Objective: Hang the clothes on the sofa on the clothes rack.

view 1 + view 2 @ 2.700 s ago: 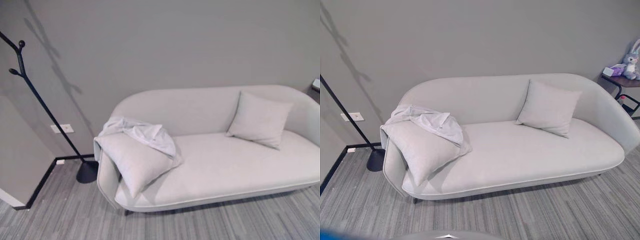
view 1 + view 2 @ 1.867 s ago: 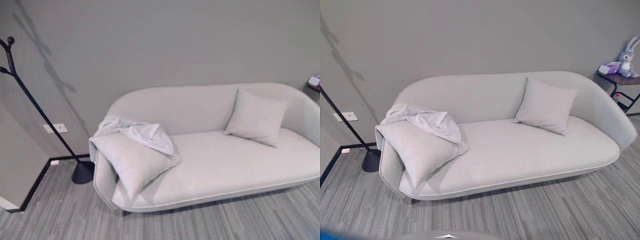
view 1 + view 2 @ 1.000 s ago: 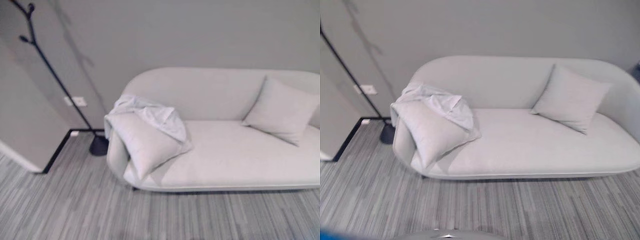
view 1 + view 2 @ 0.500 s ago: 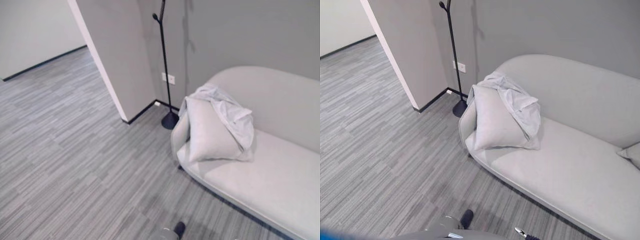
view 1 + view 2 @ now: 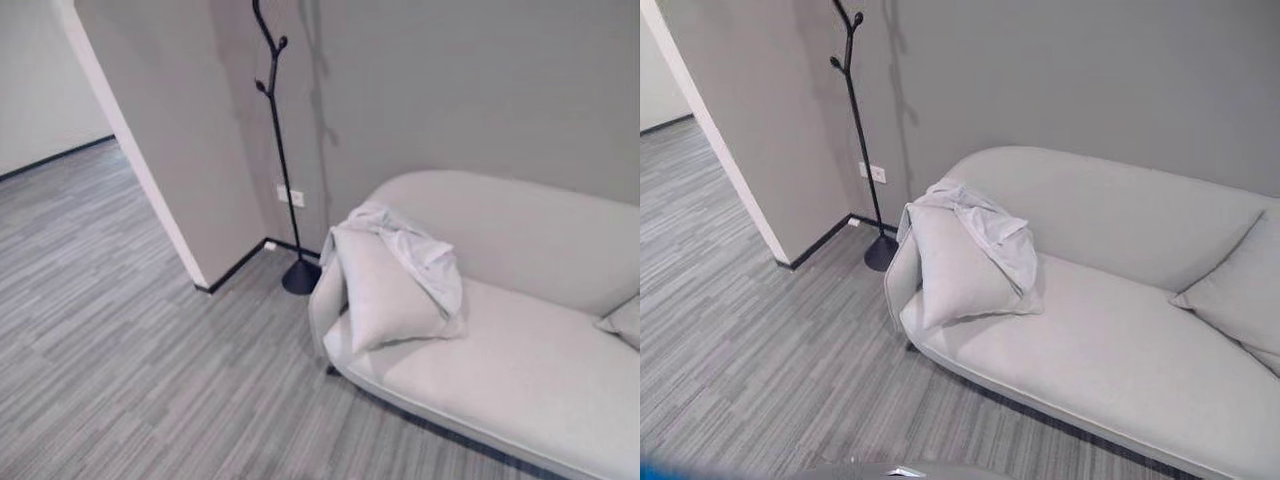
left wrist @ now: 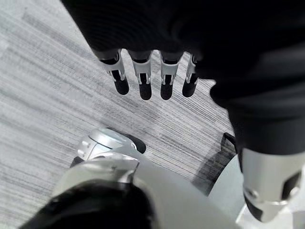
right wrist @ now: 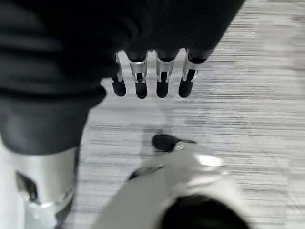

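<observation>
You see the shirt [image 5: 985, 232] draped over a cushion [image 5: 958, 267] at the sofa's [image 5: 1110, 350] 9 o'clock end. The rack [image 5: 862, 140] stands just beyond at 10 o'clock. Your left hand [image 6: 143, 71] and right hand [image 7: 152, 76] hang above the floor [image 5: 750, 340], fingers loosely spread, empty.

the two eye views look down from head height, from a few steps back, at the left end of the sofa [image 5: 520, 370] against the grey wall. both take in the coat rack [image 5: 285, 180], the pillow [image 5: 955, 265] with the clothes [image 5: 990, 235] over it, and the striped floor [image 5: 120, 350]; the right eye reaches further along the seat. each wrist view looks along its own hand, left hand [image 6: 157, 33] and right hand [image 7: 147, 43], very close, straight down past straight fingers [image 6: 144, 81] to the floor.
</observation>
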Robot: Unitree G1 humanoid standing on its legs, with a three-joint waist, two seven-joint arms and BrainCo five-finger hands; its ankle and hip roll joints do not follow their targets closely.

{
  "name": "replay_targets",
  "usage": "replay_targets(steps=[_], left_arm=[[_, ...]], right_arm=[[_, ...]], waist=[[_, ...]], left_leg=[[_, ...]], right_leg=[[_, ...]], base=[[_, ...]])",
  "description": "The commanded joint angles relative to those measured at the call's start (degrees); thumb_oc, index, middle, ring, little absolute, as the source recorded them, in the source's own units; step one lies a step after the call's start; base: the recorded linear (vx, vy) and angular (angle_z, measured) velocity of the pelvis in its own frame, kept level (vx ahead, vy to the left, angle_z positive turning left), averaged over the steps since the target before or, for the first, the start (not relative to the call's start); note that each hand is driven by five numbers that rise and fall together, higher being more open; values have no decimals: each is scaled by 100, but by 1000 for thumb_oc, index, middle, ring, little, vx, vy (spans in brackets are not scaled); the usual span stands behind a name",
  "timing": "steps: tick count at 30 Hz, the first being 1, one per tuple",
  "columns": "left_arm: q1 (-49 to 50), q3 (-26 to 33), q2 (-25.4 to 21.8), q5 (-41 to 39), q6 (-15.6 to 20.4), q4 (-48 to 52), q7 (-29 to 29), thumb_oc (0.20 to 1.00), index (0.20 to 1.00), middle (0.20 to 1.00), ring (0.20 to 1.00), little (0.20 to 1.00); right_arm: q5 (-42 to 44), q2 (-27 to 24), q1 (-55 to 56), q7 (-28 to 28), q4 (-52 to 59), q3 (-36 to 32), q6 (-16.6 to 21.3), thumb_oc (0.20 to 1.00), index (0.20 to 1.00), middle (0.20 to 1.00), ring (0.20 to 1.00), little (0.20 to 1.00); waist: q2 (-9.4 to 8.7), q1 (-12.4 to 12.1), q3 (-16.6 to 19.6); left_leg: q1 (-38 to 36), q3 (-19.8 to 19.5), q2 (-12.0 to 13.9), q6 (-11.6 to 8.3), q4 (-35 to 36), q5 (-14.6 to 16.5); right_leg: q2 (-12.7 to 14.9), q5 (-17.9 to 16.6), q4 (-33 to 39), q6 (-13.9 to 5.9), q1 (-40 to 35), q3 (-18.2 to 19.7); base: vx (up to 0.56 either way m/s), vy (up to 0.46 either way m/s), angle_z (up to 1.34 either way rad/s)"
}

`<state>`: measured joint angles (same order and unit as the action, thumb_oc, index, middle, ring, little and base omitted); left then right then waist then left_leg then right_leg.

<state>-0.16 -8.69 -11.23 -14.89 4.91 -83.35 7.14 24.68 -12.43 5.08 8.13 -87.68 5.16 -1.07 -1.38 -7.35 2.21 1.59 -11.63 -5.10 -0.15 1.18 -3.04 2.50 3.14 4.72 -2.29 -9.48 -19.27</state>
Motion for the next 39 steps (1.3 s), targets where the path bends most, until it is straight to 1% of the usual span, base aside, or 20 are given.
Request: replay_targets(steps=[1, 3, 4, 6, 7, 8, 9, 10, 12, 13, 15, 16, 20, 23, 24, 27, 30, 33, 35, 39], left_arm=[[-51, 21, 128, 200, 134, -433, 38, 1000, 1000, 1000, 1000, 1000], [-35, 12, 105, 221, 124, -462, 29, 1000, 1000, 1000, 1000, 1000], [-36, 14, 106, 221, 124, -462, 29, 1000, 1000, 1000, 1000, 1000], [-31, -2, 103, 227, 106, -459, 22, 1000, 1000, 1000, 1000, 1000], [-27, 2, 97, 235, 103, -465, 23, 1000, 1000, 1000, 1000, 1000], [-12, -17, 90, 240, 80, -497, 29, 1000, 1000, 1000, 1000, 1000], [-59, -56, 91, 233, 97, -514, -6, 1000, 1000, 1000, 1000, 1000], [-89, -72, 79, 250, 98, -511, 2, 1000, 1000, 1000, 1000, 1000], [-90, -72, 81, 250, 98, -511, 2, 1000, 1000, 1000, 1000, 1000], [-165, -146, 73, 358, 102, -506, 12, 1000, 1000, 1000, 1000, 1000], [-240, -256, 73, 475, 104, -492, 5, 1000, 1000, 1000, 1000, 1000], [-355, -462, 109, 659, 112, -475, -20, 1000, 1000, 1000, 1000, 1000], [-542, -840, 199, 930, 95, -400, -12, 1000, 1000, 1000, 1000, 1000], [-590, -1034, 232, 1225, 26, -402, -21, 1000, 1000, 1000, 1000, 1000], [-581, -1010, 161, 1217, 8, -397, -35, 1000, 1000, 1000, 1000, 1000], [-449, -958, 99, 1235, 4, -422, -104, 1000, 1000, 1000, 1000, 1000], [-381, -942, 47, 1275, -3, -379, -147, 1000, 1000, 1000, 1000, 1000], [-377, -1062, 6, 1332, 11, -213, -193, 1000, 1000, 1000, 1000, 1000], [-347, -1191, -10, 1344, 46, -23, -209, 1000, 1000, 1000, 1000, 1000], [-361, -1269, -65, 1390, 46, 65, -248, 1000, 1000, 1000, 1000, 1000]], right_arm=[[-118, -10, -108, 8, -240, -49, 14, 1000, 1000, 1000, 1000, 1000], [-104, -22, -188, 51, -188, -33, -7, 1000, 1000, 1000, 1000, 1000], [-104, -23, -190, 51, -188, -33, -7, 1000, 1000, 1000, 1000, 1000], [-81, -26, -275, 61, -56, 48, 18, 1000, 1000, 1000, 1000, 1000], [-74, -13, -279, 72, -25, 73, 18, 1000, 1000, 1000, 1000, 1000], [-87, 37, -282, 86, 44, 167, 37, 1000, 1000, 1000, 1000, 1000], [-15, 63, -295, 82, 20, 163, 45, 1000, 1000, 1000, 1000, 1000], [20, 57, -316, 86, 15, 171, 49, 1000, 1000, 1000, 1000, 1000], [20, 56, -318, 86, 14, 170, 50, 1000, 1000, 1000, 1000, 1000], [88, 83, -349, 54, 1, 196, 57, 1000, 1000, 1000, 1000, 1000], [88, 92, -379, 60, -1, 247, 44, 1000, 1000, 1000, 1000, 1000], [123, 150, -386, 81, -18, 253, 19, 1000, 1000, 1000, 1000, 1000], [202, 176, -428, 27, -93, 165, -14, 1000, 1000, 1000, 1000, 1000], [227, 143, -482, 0, -152, 125, -42, 1000, 1000, 1000, 1000, 1000], [262, 98, -598, -7, -181, 123, -18, 1000, 1000, 1000, 1000, 1000], [48, 38, -707, 1, -142, 311, 44, 1000, 1000, 1000, 1000, 1000], [-84, 37, -684, -14, -29, 414, 89, 1000, 1000, 1000, 1000, 1000], [-271, -15, -737, -89, 180, 597, 160, 1000, 1000, 1000, 1000, 1000], [-494, -89, -839, -189, 538, 844, 244, 1000, 1000, 1000, 1000, 1000], [-638, -113, -951, -289, 719, 1032, 278, 1000, 1000, 1000, 1000, 1000]], waist=[[111, -78, 287], [202, -30, 148], [202, -35, 144], [296, 48, -52], [329, 52, -79], [383, 83, -176], [341, 125, -211], [276, 138, -216], [284, 141, -198], [125, 130, -207], [-18, 186, -241], [-122, 344, -341], [-178, 548, -475], [-234, 606, -377], [-226, 676, -212], [-201, 760, -67], [-226, 796, -50], [-281, 805, -8], [-355, 793, 10], [-470, 740, -43]], left_leg=[[73, -162, -224, 3, 382, -6], [-139, -170, -287, 151, 382, 87], [-139, -163, -288, 153, 382, 86], [-277, -223, -353, 252, 382, 93], [-303, -234, -326, 274, 382, 99], [-375, -286, -234, 309, 382, 105], [-400, -331, -211, 256, 382, 111], [-390, -317, -219, 219, 382, 122], [-366, -321, -213, 219, 382, 112], [-288, -266, -253, 120, 382, 131], [-278, -265, -288, 76, 382, 201], [-344, -308, -325, 81, 382, 281], [-516, -402, -305, 61, 382, 445], [-638, -377, -269, 66, 382, 634], [-811, -213, -107, -24, 382, 833], [-941, -187, 65, -107, 382, 961], [-1041, -280, 184, -178, 382, 1022], [-1128, -347, 417, -276, 382, 1095], [-1259, -216, 736, -374, 382, 1099], [-1147, 41, 875, -455, -105, 1123]], right_leg=[[477, -8, -159, -457, 93, 583], [740, -124, -1067, -466, 428, 770], [745, -112, -1095, -469, 443, 779], [929, -441, -1719, -448, 730, 854], [958, -430, -1973, -412, 846, 856], [839, -317, -2361, -285, 1239, 871], [539, -32, -2285, -162, 1391, 961], [347, 8, -1969, -193, 1375, 1050], [338, -22, -1935, -195, 1383, 1044], [71, -121, -1259, -285, 1353, 1092], [-103, -493, -668, -363, 1599, 1128], [-260, -875, -313, -490, 1979, 1272], [-347, -1154, -2, -630, 2129, 1452], [-292, -1096, 28, -462, 1935, 1562], [-318, -1045, 28, -408, 1763, 1578], [-378, -969, 18, -363, 1582, 1625], [-437, -916, 7, -330, 1467, 1687], [-528, -824, -3, -276, 1358, 1745], [-695, -650, -25, -190, 1227, 1871], [-760, -563, -63, -155, 1128, 1954]], base=[[39, 371, -6], [-3, 303, -4], [-16, 207, -1], [-16, 248, 11], [-11, 272, 21], [25, 174, 23], [45, 101, 36], [41, -7, 51], [30, -30, 55], [83, -65, 41], [154, -70, 48], [158, -36, 57], [214, -23, 61], [310, -14, 59], [406, -22, 2], [367, -8, -36], [260, -59, -5], [290, -95, 22], [239, -93, 35], [122, -57, -12]])
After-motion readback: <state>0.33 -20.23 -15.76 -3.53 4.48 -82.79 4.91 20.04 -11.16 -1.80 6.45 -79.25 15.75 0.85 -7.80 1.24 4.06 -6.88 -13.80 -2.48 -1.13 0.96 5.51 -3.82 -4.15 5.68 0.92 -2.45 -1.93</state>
